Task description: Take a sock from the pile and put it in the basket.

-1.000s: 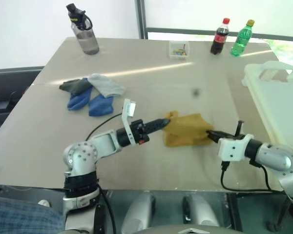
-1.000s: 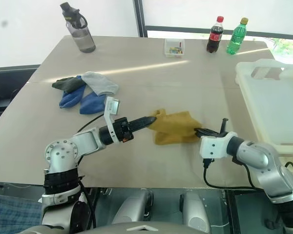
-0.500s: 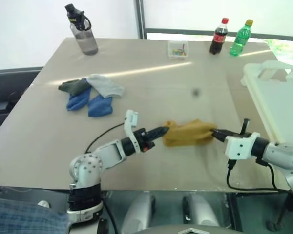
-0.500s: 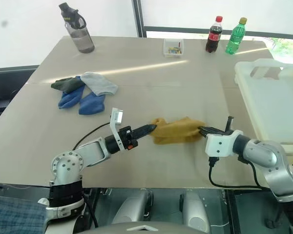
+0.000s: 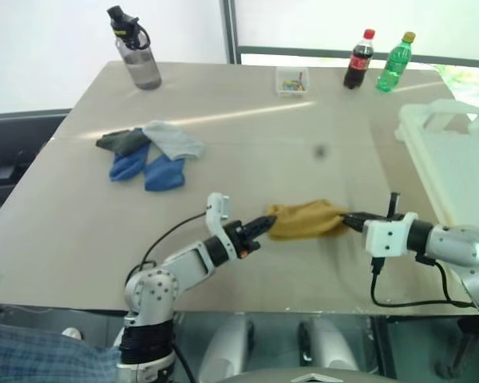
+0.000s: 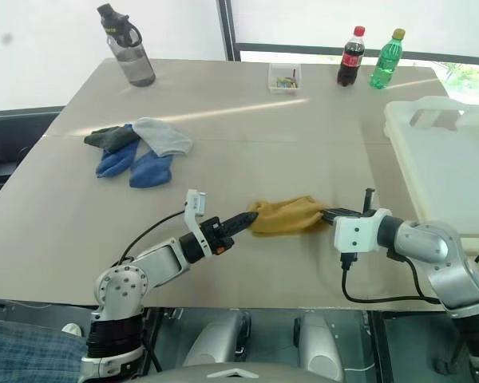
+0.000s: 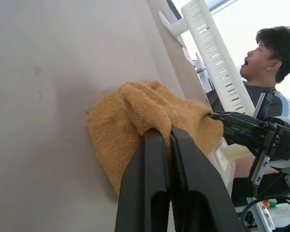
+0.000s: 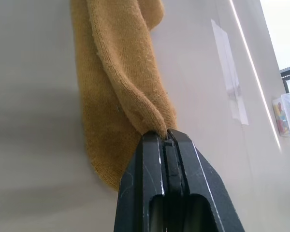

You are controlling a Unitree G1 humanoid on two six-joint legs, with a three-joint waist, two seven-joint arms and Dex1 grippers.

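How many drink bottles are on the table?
3. A grey water bottle stands at the far left corner. A red-capped cola bottle and a green bottle stand side by side at the far right edge. None seems hidden.

I've got the mustard-yellow sock [image 5: 303, 220] stretched sideways low over the table's near half, pinched at both ends, knit bunched and folded. The pile [image 5: 148, 152] sits well off to its left: blue, light grey and dark grey-green socks. The whitish basket [image 5: 431, 148] is at the right edge.
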